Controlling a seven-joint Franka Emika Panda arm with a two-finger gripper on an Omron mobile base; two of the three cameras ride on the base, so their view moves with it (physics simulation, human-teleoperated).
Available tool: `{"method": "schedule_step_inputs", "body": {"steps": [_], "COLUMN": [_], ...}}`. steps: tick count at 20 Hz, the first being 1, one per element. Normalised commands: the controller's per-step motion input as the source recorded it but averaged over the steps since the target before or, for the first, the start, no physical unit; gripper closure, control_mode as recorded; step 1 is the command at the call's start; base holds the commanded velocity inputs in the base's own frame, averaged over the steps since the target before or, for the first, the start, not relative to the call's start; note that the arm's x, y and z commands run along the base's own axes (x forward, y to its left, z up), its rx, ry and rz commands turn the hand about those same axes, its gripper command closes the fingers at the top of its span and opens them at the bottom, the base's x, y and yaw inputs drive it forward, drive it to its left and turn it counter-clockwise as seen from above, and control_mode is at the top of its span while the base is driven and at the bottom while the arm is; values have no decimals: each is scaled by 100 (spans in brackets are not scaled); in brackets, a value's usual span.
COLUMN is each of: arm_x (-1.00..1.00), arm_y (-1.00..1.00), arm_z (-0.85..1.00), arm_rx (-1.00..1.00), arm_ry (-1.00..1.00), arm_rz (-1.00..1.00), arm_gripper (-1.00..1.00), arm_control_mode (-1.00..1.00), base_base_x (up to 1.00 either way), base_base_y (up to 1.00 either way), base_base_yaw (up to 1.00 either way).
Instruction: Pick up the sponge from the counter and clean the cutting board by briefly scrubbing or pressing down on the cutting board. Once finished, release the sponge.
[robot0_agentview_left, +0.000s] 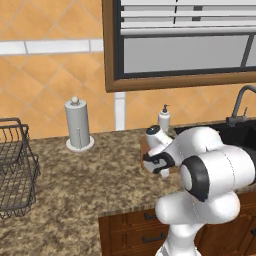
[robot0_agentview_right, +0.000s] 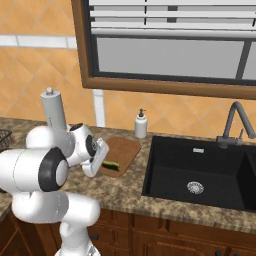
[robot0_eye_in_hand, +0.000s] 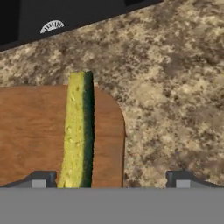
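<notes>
1. Sponge (robot0_eye_in_hand: 78, 131), a small rectangular block with a yellow-green face and a dark green side, stands on edge on the flat reddish-brown wooden cutting board (robot0_eye_in_hand: 30, 131), left of centre in the hand view.
2. Pincer (robot0_eye_in_hand: 111, 178) fingers stand wide apart, clamping nothing, one tip just beside the sponge.
3. Judged step: release, the last one.
4. Next move calls for lifting straight off without knocking the sponge onto the speckled granite table (robot0_eye_in_hand: 175, 100).
</notes>
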Motion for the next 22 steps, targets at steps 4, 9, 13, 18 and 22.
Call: {"method": "schedule_step_inputs", "body": {"steps": [4,9,13,18,22], "arm_x": [-6,-23,-94,-100,-100], "arm_y": [89,64,6,-44,-85], "arm_z": [53,96,83,27,-8], "arm_rx": [0,0,-1,0,1], "arm_ry": [-12,-17,8,7,-9], "arm_rz": [12,11,3,3,8], "arm_gripper": [-100,-100,-100,-100,-100], "arm_control_mode": [-100,-100,-100,-100,-100], "base_base_x": [0,0,0,0,0], "base_base_y": [0,0,0,0,0], "base_base_yaw": [0,0,0,0,0]}}
